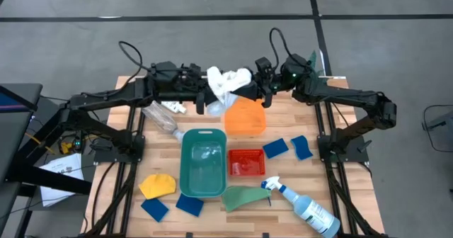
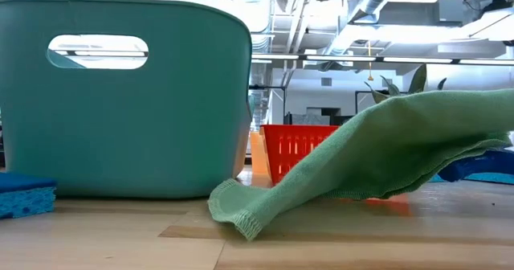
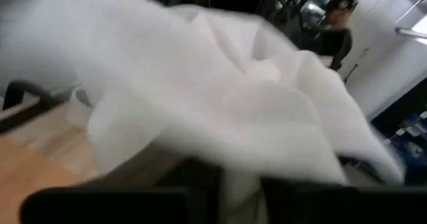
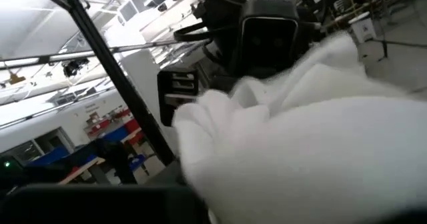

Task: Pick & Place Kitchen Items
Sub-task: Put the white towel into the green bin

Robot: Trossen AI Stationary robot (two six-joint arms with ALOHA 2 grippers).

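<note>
your left gripper (image 1: 205,89) and right gripper (image 1: 263,86) meet over the table's far edge, the white cloth (image 1: 228,84) bunched between them, jaws hidden.

Between your two grippers hangs soft, matt white cloth (image 1: 228,83). Below them you see pale wood-grain table (image 1: 283,125), smooth plastic teal bin (image 1: 204,161), and knit-edged green cloth (image 2: 377,153).

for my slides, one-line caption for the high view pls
Both grippers, left and right, meet at a white cloth held above the table's far edge.
</note>
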